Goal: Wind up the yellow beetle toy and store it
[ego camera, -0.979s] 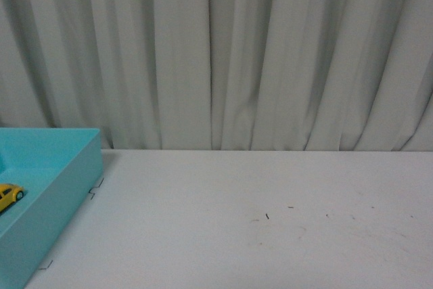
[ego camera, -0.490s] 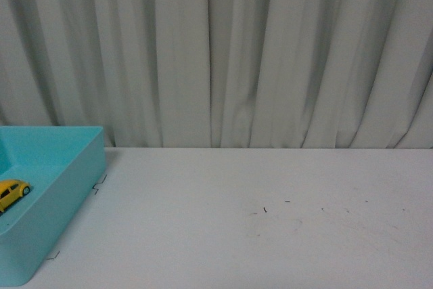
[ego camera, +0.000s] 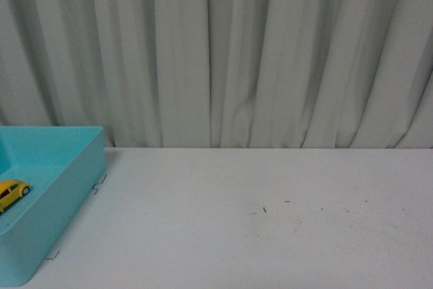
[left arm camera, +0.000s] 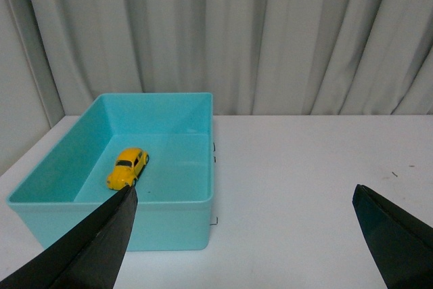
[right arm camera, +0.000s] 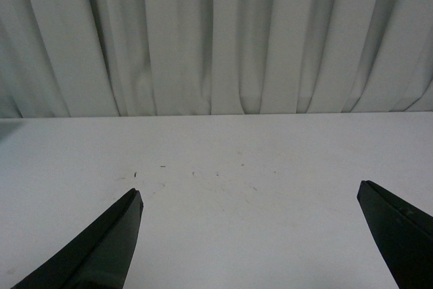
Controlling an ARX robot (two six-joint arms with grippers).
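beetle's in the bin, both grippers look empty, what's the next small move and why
Probably none beyond pulling the left gripper back to rest. The yellow beetle toy already sits on the floor of the teal bin, apart from its walls. Both the left and right gripper are open and hold nothing, so storing looks done.
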